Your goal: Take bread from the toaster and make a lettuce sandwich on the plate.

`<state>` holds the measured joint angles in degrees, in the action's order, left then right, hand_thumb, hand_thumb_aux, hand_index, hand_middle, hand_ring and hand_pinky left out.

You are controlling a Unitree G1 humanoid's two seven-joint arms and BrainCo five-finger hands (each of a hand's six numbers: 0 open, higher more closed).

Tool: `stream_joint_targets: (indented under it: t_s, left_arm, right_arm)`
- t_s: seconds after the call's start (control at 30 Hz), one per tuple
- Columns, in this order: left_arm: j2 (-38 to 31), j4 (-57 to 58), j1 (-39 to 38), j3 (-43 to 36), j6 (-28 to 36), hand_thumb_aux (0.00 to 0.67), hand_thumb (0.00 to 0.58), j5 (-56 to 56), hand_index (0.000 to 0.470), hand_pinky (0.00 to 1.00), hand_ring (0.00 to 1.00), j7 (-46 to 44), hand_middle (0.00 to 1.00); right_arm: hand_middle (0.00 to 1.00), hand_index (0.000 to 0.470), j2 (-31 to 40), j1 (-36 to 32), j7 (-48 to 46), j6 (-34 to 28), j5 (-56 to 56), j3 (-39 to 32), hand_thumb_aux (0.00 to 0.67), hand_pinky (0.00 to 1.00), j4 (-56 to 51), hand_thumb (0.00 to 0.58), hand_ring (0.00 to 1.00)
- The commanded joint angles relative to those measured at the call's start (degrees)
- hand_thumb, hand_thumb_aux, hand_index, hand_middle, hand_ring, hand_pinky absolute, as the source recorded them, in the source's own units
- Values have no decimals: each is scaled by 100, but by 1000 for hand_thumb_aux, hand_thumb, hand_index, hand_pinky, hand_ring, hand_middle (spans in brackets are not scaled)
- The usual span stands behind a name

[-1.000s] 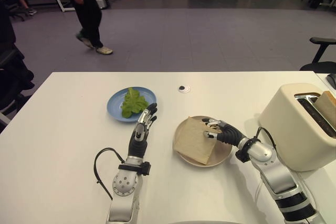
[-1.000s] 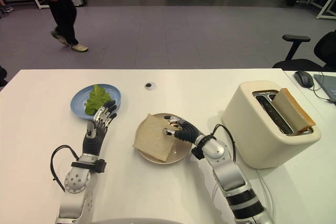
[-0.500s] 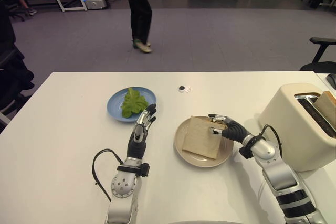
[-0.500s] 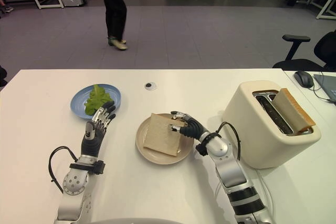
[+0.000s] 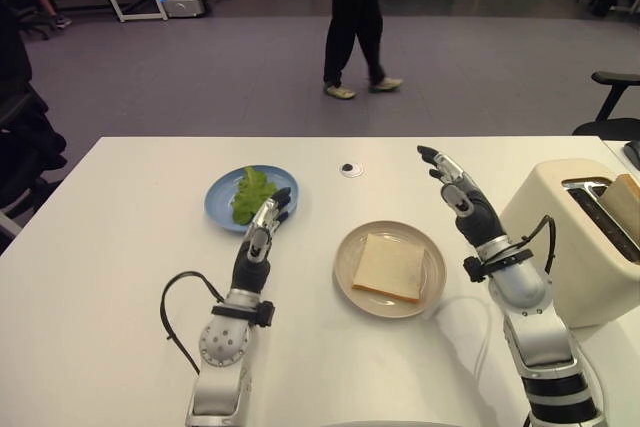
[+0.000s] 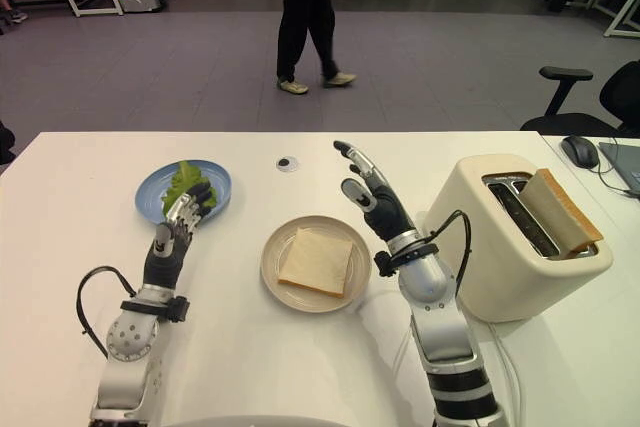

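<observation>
**Lettuce stage, stereo head view.** A bread slice (image 5: 388,267) is lying flat on the tan plate (image 5: 343,250) at mid-counter, with no filling on it. This suggests the first slice is placed and the lettuce comes next.

The lettuce leaf (image 5: 248,193) is resting on the blue plate (image 5: 283,179), at about 10 o'clock from the bread. Its long axis is running roughly from 12 to 6 o'clock.

The left hand (image 5: 252,252) is hovering just at the 6 o'clock side of the blue plate. Its fingers (image 5: 272,209) are extending close together toward 12 o'clock, holding nothing, and their tips are well above the table, in view over the plate's right side. They are not touching the leaf. The leaf is sitting at about 9 o'clock from those tips in view, off to the side of the fingers, so the left hand is by far the nearer one.

The right hand (image 5: 465,202) is hovering raised at 1 o'clock from the bread. Its fingers (image 5: 441,163) are spreading open and empty, well apart from the lettuce.

At 3 o'clock, the toaster (image 6: 500,247) is standing on the counter (image 5: 120,247). A second slice (image 6: 558,209) is leaning in its slot.
</observation>
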<state>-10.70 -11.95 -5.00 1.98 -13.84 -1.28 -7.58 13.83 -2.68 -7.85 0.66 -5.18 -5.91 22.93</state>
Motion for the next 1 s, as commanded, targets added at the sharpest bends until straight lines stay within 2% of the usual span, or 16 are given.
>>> stream_joint_targets:
  t_s: [0.03,0.2,0.3,0.4,0.57,0.6,0.63,0.67,0.7,0.73,0.77,0.87,0.93,1.0]
  left_arm:
    - [-867,891,1259,281,320,0,0,-753,0,0,0,64,0]
    - [-1838,3805,3437,-254,-13,0,0,-2094,0,0,0,527,0]
    - [-2060,5632,4438,-739,-228,0,0,-2726,0,0,0,995,0]
    - [-2174,7071,5027,-1518,-110,0,0,-3554,0,0,0,1392,0]
    - [-2102,8237,5289,-2529,209,0,0,-4404,0,0,0,1635,0]
    - [-2074,8345,5294,-2616,237,21,36,-4447,15,0,0,1668,0]
    - [-2049,8431,5288,-2675,256,116,183,-4455,81,0,0,1690,0]
    - [-2037,8502,5281,-2741,287,166,251,-4472,116,0,0,1707,0]
    - [-2037,8556,5275,-2794,300,247,349,-4465,173,0,0,1723,0]
    - [-2049,8598,5265,-2846,318,294,398,-4474,206,0,0,1753,0]
    - [-2056,8627,5252,-2889,327,310,413,-4473,217,0,0,1783,0]
    - [-2045,8676,5219,-3003,344,252,355,-4471,177,0,0,1852,0]
    - [-2033,8684,5201,-3058,345,310,413,-4467,217,0,0,1877,0]
    - [-2030,8695,5190,-3101,337,473,530,-4444,332,0,0,1900,0]
  right_arm:
    - [0,0,-323,442,164,16,211,68,0,0,198,0,0]
    - [0,0,-625,932,270,132,215,-66,0,0,176,0,0]
    - [0,0,-703,1113,275,190,168,-150,0,0,182,0,0]
    - [0,0,-751,1195,260,200,149,-186,0,0,212,0,0]
    - [0,0,-771,1261,263,188,146,-164,0,0,269,0,0]
    - [0,0,-765,1268,251,183,140,-168,0,0,274,0,0]
    - [0,0,-755,1285,241,185,130,-170,0,0,270,0,0]
    - [0,0,-745,1303,232,188,122,-171,0,0,269,0,0]
    - [0,0,-738,1316,225,188,113,-172,0,0,270,0,0]
    - [0,0,-731,1327,217,183,111,-167,0,0,279,0,0]
    - [0,0,-726,1336,212,179,104,-168,0,0,288,0,0]
    - [0,0,-716,1349,209,186,79,-188,0,0,299,0,0]
    - [0,0,-709,1340,202,188,74,-186,0,0,294,0,0]
    - [0,0,-711,1337,199,191,63,-180,0,0,290,0,0]
